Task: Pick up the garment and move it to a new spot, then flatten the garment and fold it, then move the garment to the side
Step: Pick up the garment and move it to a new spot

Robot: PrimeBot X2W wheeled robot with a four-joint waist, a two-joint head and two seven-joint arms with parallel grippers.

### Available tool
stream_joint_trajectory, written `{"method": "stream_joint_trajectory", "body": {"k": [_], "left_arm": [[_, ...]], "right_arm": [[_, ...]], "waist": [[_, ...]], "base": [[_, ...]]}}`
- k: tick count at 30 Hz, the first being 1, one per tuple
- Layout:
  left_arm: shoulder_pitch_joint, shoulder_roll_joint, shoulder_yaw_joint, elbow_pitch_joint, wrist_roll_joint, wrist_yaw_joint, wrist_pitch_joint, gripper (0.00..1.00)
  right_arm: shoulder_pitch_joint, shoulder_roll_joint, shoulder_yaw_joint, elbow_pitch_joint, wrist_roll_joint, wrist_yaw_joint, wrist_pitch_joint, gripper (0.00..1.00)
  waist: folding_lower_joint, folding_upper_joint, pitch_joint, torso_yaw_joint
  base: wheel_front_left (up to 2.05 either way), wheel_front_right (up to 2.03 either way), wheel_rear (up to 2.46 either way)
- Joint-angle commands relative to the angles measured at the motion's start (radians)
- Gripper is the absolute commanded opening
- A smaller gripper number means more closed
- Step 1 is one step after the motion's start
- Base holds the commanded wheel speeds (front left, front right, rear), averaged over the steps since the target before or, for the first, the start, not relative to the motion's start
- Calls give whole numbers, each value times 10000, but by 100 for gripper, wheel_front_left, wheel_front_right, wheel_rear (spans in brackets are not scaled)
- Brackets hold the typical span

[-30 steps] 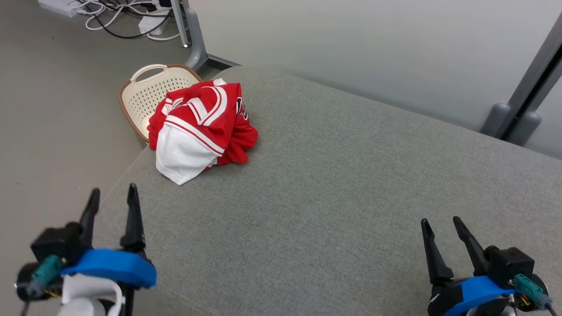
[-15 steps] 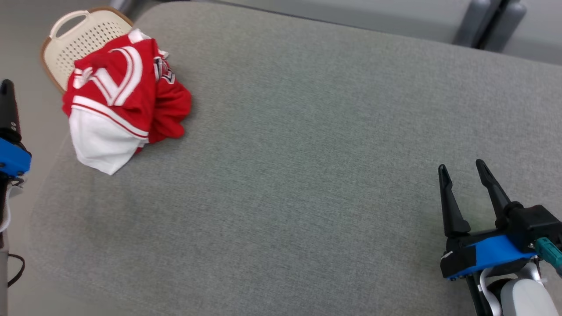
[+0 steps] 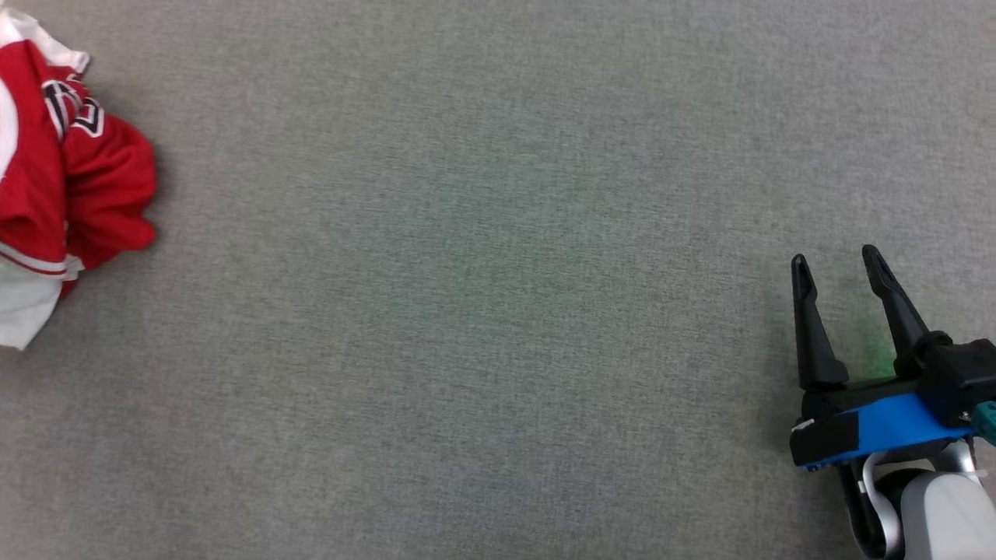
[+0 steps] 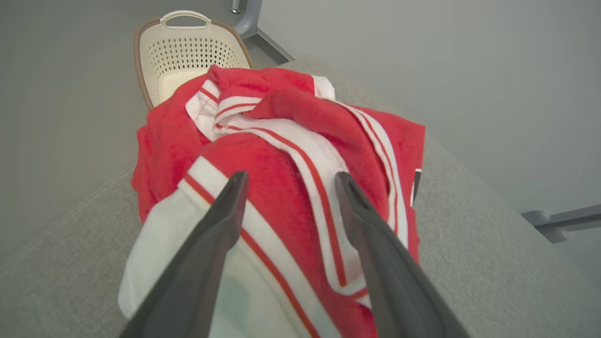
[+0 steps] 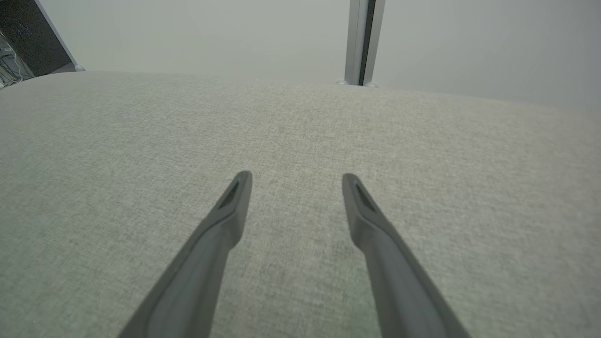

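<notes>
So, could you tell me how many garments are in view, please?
1: a crumpled red-and-white garment at the left edge of the grey fabric surface, by a cream perforated plastic basket; anything beneath is hidden.

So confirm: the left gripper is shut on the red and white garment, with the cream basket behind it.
Wrong: the left wrist view shows the left gripper open over the red and white garment, with the cream basket behind it.

The head view looks steeply down, close over the grey fabric-covered surface [image 3: 467, 272]. The left wrist view faces the crumpled red-and-white garment [image 4: 291, 108] from near, shared with the head view's left edge. The right wrist view skims low across the surface.
</notes>
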Motion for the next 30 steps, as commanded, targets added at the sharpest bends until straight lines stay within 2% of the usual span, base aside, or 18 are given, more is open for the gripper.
{"method": "stream_joint_trajectory", "body": {"k": [1,4,8,10,11,22,30], "left_arm": [[-248,65,37,149,-69,34,80,100],[-323,91,-52,459,-87,80,264,100],[-313,-25,-296,974,-247,213,1044,100],[-273,93,-444,1145,-133,240,1248,37],[-245,127,-481,1209,-112,214,1265,0],[-521,783,-571,861,339,-117,750,0],[-1377,1537,-1019,-628,926,-321,1018,0]], "right_arm": [[-169,-42,36,-70,64,5,-38,100],[-207,-41,78,-43,144,5,-88,100],[-246,-42,136,113,268,5,-160,100],[-302,-42,161,199,344,5,-218,100],[-321,-41,172,245,356,5,-243,100],[-44,-39,182,843,653,5,-546,100],[238,-41,292,1610,1183,5,-941,100]], "waist": [[-2,0,374,-408],[-2,0,447,-571],[-2,0,416,-735],[-2,0,357,-795],[-2,0,320,-817],[-2,0,-890,-729],[-2,0,-2469,-632]], "base": [[0,0,0],[0,0,0],[0,0,0],[0,0,0],[0,0,0],[0,0,0],[0,0,0]]}}
